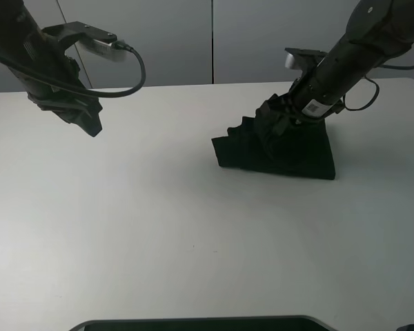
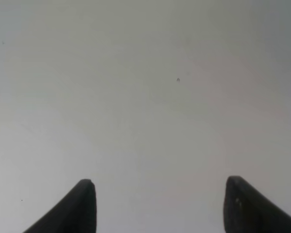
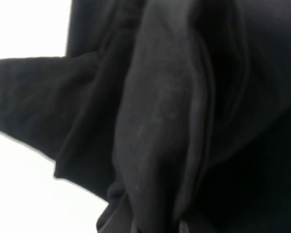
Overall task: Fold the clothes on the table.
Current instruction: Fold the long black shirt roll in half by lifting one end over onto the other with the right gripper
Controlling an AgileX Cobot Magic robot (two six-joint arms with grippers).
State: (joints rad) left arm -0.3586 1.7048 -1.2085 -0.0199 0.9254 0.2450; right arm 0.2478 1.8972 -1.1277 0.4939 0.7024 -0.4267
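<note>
White table point(image 1: 159, 241) lies nearest, grey wall panels point(image 1: 159, 41) behind. Right gripper point(image 1: 281, 116) pinches the bunched black T-shirt point(image 1: 297, 155); left gripper point(image 2: 160, 194) hangs wide, empty.

Back wall: pale grey wall panels point(image 1: 159, 41), flat and matte, split by a dark vertical seam point(image 1: 212, 41). Light is even and diffuse.

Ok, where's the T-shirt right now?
High view: the T-shirt sits bunched on the right half of the table, near the far edge, one part lifted in the right gripper; the open left gripper is away on the left.
</note>
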